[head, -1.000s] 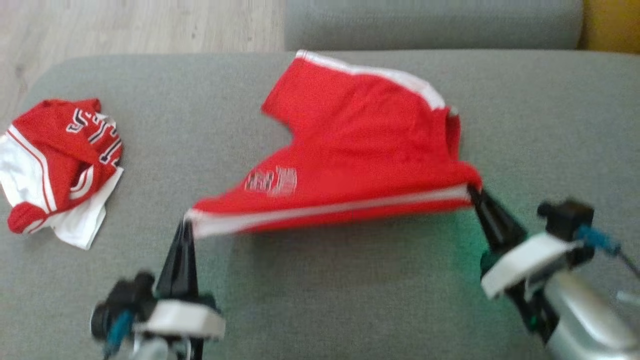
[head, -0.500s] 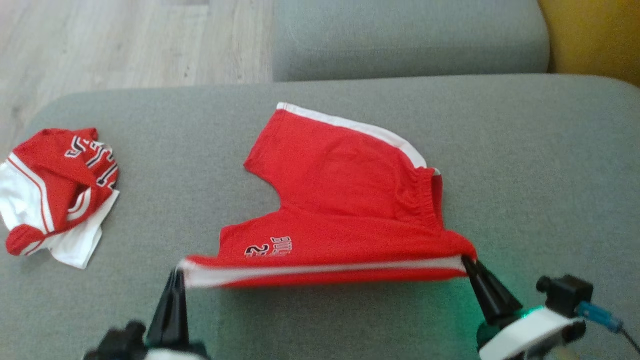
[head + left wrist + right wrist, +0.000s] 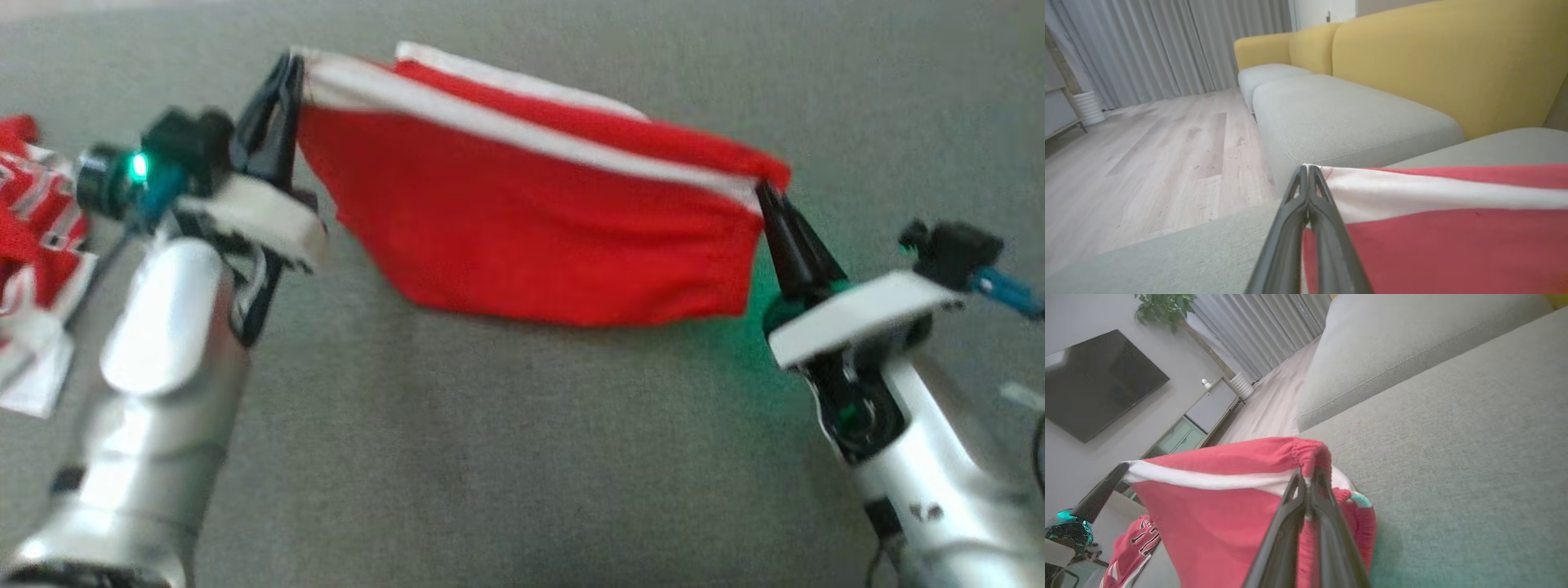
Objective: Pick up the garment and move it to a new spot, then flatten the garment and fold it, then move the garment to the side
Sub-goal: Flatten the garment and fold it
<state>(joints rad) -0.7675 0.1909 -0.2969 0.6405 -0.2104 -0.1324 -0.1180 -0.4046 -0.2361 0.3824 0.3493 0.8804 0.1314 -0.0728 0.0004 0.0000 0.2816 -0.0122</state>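
While left pincer (image 3: 287, 61) and right pincer (image 3: 764, 191) are clamping the garment (image 3: 531, 220) aloft, I'm reading this as carrying — lowering evenly comes next.

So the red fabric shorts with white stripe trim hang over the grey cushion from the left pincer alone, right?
Not alone. The head view shows the red fabric shorts hanging over the grey cushion from both: the left pincer shut on one end, the right pincer shut on the other.

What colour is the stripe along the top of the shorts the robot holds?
The stripe is white, on bright red shorts. The head view shows it best.
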